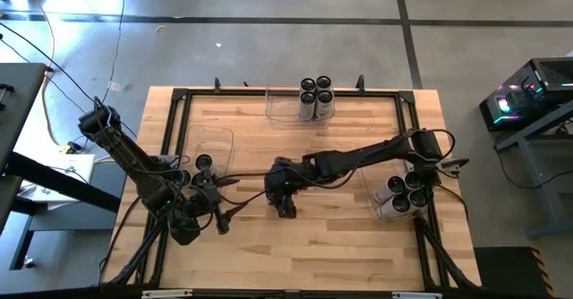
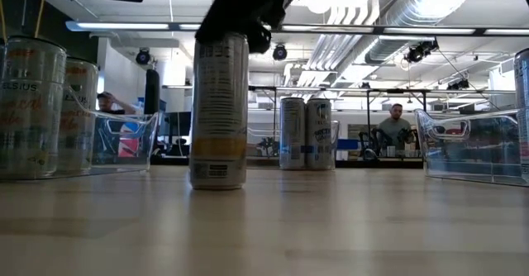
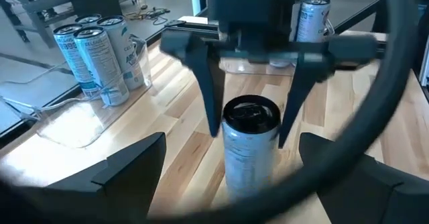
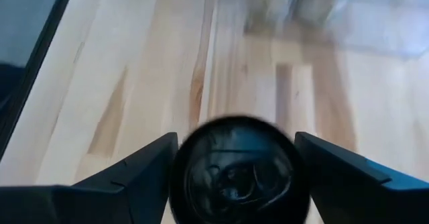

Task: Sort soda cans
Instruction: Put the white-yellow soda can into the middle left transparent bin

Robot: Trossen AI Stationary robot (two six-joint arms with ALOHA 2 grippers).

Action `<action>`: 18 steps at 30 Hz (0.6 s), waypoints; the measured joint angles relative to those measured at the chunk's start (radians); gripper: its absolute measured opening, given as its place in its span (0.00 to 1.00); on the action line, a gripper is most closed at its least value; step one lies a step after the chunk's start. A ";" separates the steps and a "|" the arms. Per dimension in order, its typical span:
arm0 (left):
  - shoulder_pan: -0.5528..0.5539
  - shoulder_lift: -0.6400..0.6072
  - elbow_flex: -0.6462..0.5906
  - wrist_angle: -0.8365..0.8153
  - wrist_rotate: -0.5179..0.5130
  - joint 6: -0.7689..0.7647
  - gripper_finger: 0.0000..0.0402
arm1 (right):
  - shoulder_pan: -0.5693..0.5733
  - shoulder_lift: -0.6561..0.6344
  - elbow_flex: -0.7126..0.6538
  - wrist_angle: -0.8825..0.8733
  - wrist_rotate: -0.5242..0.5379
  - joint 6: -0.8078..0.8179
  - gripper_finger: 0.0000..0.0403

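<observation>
right end effector (image 1: pixel 285 202) straddling can (image 3: pixel 250 147), mid-table

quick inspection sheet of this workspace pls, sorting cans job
surface: wooden table, bare wood in good order
job's things: four cans in the far bin; a cluster of cans in the right bin; one can upright mid-table
clutter: nothing seen
grippers: right gripper open, fingers either side of the mid-table can; left gripper open, empty, facing it
cables: loose cables on the floor left of the table
surroundings: people at desks beyond the table
</observation>
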State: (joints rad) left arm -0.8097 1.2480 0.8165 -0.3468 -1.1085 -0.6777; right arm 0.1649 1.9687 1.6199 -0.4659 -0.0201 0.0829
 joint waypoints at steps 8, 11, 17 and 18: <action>0.000 0.000 0.000 0.002 0.008 0.017 0.84 | 0.008 -0.068 0.000 0.039 0.102 -0.060 0.72; 0.000 0.010 0.001 0.007 -0.012 0.018 0.84 | 0.032 -0.114 0.000 0.031 0.206 -0.090 0.72; 0.000 0.092 0.001 0.026 -0.094 0.002 0.84 | 0.112 -0.293 -0.146 0.019 0.480 -0.125 0.72; 0.001 0.110 0.001 0.041 -0.109 0.001 0.84 | 0.123 -0.343 -0.206 0.039 0.492 -0.101 0.72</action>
State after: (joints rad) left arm -0.8088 1.3579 0.8173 -0.3056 -1.2179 -0.6766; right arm 0.2882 1.6252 1.4137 -0.4271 0.4721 -0.0179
